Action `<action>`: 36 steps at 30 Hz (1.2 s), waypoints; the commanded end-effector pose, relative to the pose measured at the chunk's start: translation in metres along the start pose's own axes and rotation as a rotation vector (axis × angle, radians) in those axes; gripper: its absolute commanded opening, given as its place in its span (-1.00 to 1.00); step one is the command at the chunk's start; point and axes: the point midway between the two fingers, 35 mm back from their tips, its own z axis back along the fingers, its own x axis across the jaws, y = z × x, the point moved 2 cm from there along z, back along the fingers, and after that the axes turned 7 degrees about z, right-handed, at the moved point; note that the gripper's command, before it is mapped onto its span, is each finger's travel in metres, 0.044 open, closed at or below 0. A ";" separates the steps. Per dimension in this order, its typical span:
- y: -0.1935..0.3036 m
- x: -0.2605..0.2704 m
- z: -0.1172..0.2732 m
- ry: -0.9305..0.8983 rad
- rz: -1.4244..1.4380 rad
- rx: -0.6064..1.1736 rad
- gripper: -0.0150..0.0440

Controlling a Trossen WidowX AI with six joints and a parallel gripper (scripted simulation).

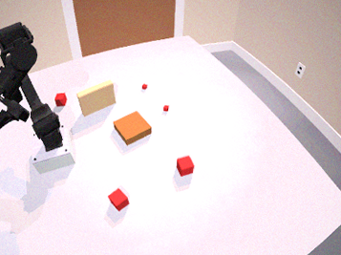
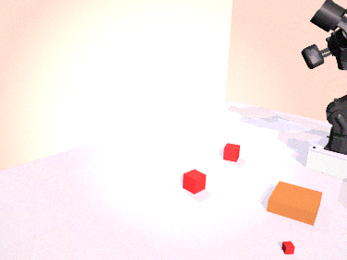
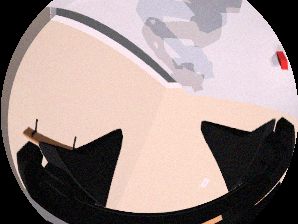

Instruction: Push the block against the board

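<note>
The orange square block [image 1: 132,127] [image 2: 295,202] lies flat on the table, in front of the robot's base. The tan board [image 1: 97,99] stands on its long narrow edge behind and left of the block in the top view; the exterior view does not show it. A gap of table separates block and board. My gripper [image 3: 162,129] is wide open, with nothing between its fingers in the wrist view. In the top view it is raised at the left edge, beyond the robot's base and well away from both parts. The wrist view shows neither part clearly.
Two larger red cubes [image 1: 185,165] [image 1: 118,199] lie on the near side of the block. Two small red cubes [image 1: 144,86] [image 1: 165,108] lie beyond the board and block. Another red cube [image 1: 61,99] is left of the board. The white robot base [image 1: 54,163] is at the left.
</note>
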 end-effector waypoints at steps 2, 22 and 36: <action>0.000 0.000 0.000 0.000 0.000 0.000 0.69; 0.021 -0.130 0.054 0.614 -0.012 -0.055 -0.49; -0.035 -0.199 0.156 0.976 0.129 -0.298 -0.49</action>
